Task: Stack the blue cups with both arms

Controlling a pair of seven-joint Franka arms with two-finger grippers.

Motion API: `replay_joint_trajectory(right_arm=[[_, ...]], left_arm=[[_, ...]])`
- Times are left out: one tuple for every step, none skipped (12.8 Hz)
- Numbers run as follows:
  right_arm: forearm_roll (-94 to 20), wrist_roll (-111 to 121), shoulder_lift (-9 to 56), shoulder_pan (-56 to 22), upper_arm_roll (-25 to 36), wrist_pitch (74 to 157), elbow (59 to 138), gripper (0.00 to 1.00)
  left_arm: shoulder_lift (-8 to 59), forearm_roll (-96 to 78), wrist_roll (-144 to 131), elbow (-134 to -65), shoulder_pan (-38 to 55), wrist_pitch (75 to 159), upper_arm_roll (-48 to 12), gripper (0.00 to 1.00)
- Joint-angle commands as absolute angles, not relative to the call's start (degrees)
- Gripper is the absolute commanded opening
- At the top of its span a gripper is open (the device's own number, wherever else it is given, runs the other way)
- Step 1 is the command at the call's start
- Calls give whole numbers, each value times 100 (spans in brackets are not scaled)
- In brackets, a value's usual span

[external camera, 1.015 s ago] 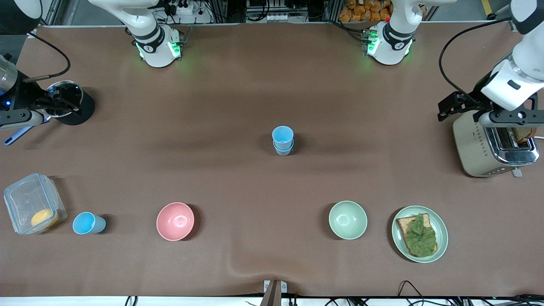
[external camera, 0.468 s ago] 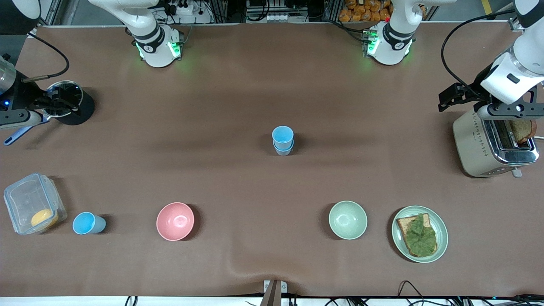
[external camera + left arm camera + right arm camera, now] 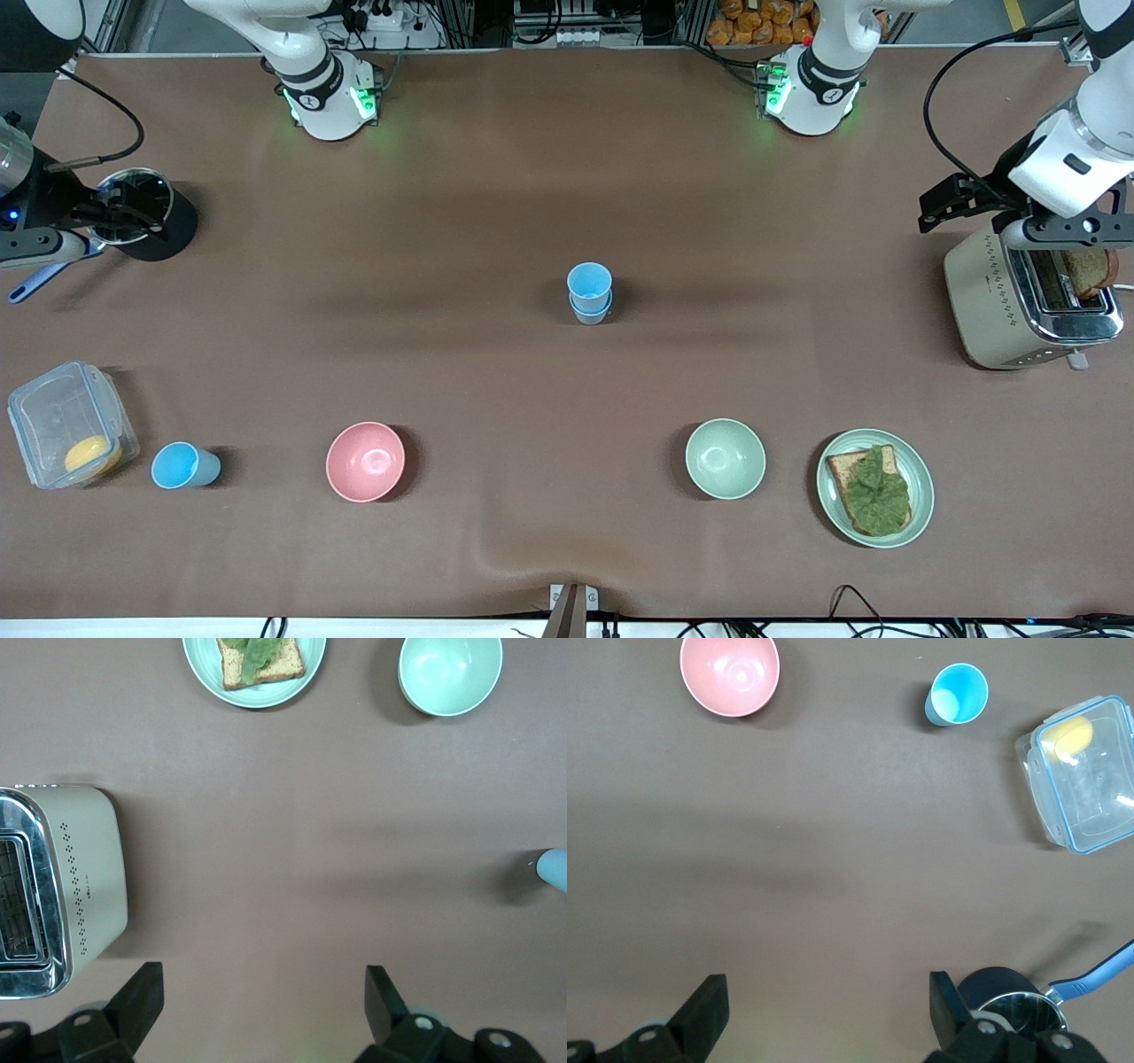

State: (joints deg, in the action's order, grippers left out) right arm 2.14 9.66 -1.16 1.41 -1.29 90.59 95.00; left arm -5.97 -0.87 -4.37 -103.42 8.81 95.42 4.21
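We see 2 blue cups [image 3: 589,293] stacked mid-tabletop [image 3: 496,221], and a third blue cup [image 3: 183,466] between the clear container [image 3: 69,424] and pink bowl [image 3: 365,461]. Left hand [image 3: 261,1005] gapes over the toaster [image 3: 1028,297]; right hand [image 3: 824,1008] gapes over the black pot [image 3: 146,213].

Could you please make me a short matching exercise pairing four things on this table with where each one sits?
1. stacked blue cups
2. single blue cup
3. toast with lettuce
4. orange piece

a. in the clear plastic box
b. on the green plate
c. mid-table
d. between the box and the pink bowl

Pairs: 1-c, 2-d, 3-b, 4-a
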Motion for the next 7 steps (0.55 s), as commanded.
replay_joint_trajectory(right_arm=[[132,976,-62,308,-237,8965,9369,100],[123,976,-62,308,-237,8965,9369,100],[123,976,-62,308,-237,8965,9369,100],[123,976,-62,308,-237,8965,9369,100],[123,976,-62,308,-237,8974,9369,100],[123,976,-62,308,-237,8965,9369,100],[123,976,-62,308,-237,8965,9369,100]], left_arm=[[-686,53,-466,-10240,713,9422,378,100],[-694,53,-466,-10231,660,9422,361,100],[-694,53,-466,-10230,659,9422,360,100],[-694,53,-466,-10230,659,9422,360,100],[-694,53,-466,-10230,650,9422,360,100],[-694,53,-492,-10222,659,9422,360,100],[-694,53,-527,-10204,659,9422,360,100]])
